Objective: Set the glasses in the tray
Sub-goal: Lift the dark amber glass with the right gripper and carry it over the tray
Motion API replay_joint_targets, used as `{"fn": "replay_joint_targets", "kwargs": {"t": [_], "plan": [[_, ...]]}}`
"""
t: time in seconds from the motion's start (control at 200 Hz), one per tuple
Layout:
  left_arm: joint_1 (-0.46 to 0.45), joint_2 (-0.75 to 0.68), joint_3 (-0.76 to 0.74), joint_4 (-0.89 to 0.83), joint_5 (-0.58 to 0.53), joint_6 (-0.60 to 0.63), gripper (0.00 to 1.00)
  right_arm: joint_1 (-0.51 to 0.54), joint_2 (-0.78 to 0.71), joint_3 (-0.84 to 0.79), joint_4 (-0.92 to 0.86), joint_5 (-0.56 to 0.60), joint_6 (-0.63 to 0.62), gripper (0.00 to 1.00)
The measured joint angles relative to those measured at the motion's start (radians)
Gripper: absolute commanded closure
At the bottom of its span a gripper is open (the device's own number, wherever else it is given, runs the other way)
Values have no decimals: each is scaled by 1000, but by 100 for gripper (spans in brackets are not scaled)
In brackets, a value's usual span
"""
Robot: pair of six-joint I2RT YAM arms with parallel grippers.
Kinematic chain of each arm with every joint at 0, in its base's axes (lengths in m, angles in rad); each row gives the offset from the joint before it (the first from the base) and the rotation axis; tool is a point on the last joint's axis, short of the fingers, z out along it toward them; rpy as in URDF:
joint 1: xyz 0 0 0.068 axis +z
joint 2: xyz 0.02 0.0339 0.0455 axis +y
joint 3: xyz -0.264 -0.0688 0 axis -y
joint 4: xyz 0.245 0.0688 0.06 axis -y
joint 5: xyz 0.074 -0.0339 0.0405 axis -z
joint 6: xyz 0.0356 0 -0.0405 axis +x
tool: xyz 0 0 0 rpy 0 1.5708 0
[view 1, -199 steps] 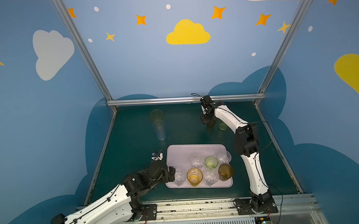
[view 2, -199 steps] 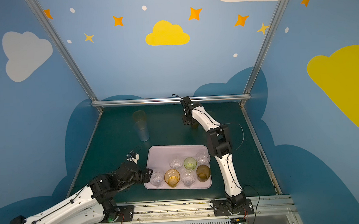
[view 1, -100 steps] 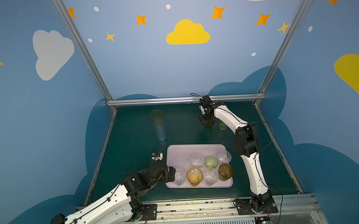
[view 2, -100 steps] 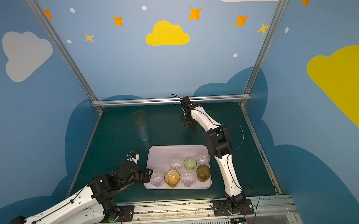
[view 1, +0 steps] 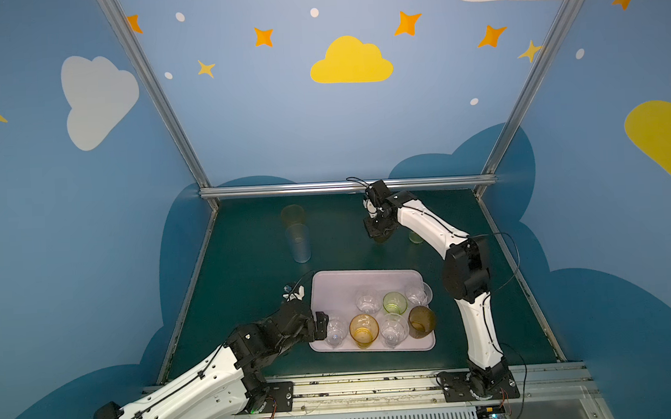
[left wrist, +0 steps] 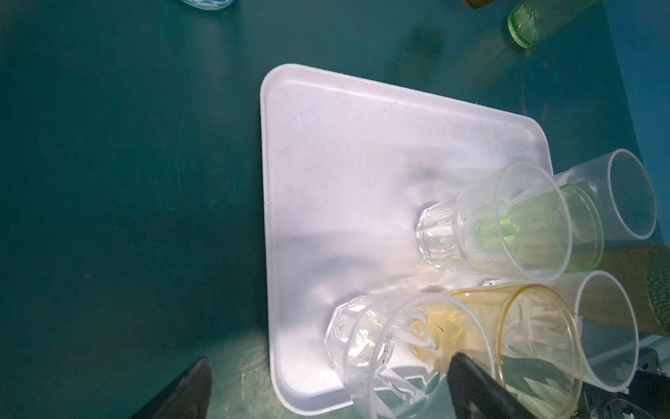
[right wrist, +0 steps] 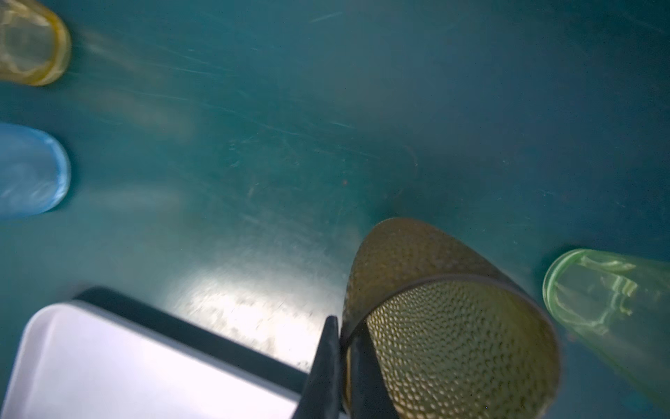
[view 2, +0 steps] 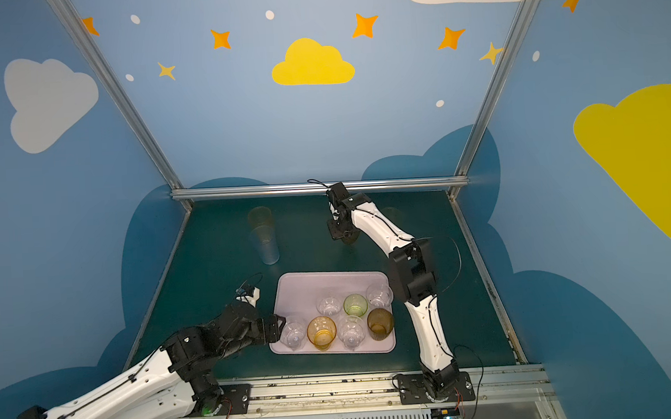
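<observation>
The right gripper [right wrist: 342, 337] is pinched tight on the rim of a brown glass [right wrist: 435, 290], one finger inside the wall and one outside. It holds the glass at the back of the table [view 1: 250, 270], beyond the tray [view 1: 365, 282]. I cannot tell whether the base touches the table. A tall green glass [view 1: 416, 237] stands just beside it on the right, partly under the right forearm. Only bare table lies between the brown glass and the tray's far edge.

Well to the left, a blue glass [view 1: 299, 244] stands upright, with an orange glass [view 1: 293, 214] just behind it. Both are clear of the tray.

The tray's far left part is bare, and seven glasses crowd its near and right sides. The near row is a clear glass [view 1: 334, 332], an amber glass [view 1: 364, 331], another clear one and a second brown glass [view 1: 422, 322]. Behind them stand two more clear ones with a short green glass [view 1: 394, 302] between them.

The left gripper [left wrist: 330, 361] is spread wide at the tray's near left corner, around the clear glass. One finger is outside the tray and the other is by the amber glass. I cannot tell whether either finger touches.
</observation>
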State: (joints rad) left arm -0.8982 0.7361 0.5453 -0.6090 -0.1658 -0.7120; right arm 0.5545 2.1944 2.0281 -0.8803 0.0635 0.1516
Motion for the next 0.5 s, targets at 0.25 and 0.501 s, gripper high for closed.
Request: {"fn": "replay_joint_targets", "kwargs": {"t": [0.25, 0.501], "plan": [[0, -7, 0, 11, 32, -10, 0, 72, -161, -145, 24, 8, 10, 100], [0, -56, 0, 10, 51, -31, 0, 148, -306, -270, 53, 16, 36, 100]]}}
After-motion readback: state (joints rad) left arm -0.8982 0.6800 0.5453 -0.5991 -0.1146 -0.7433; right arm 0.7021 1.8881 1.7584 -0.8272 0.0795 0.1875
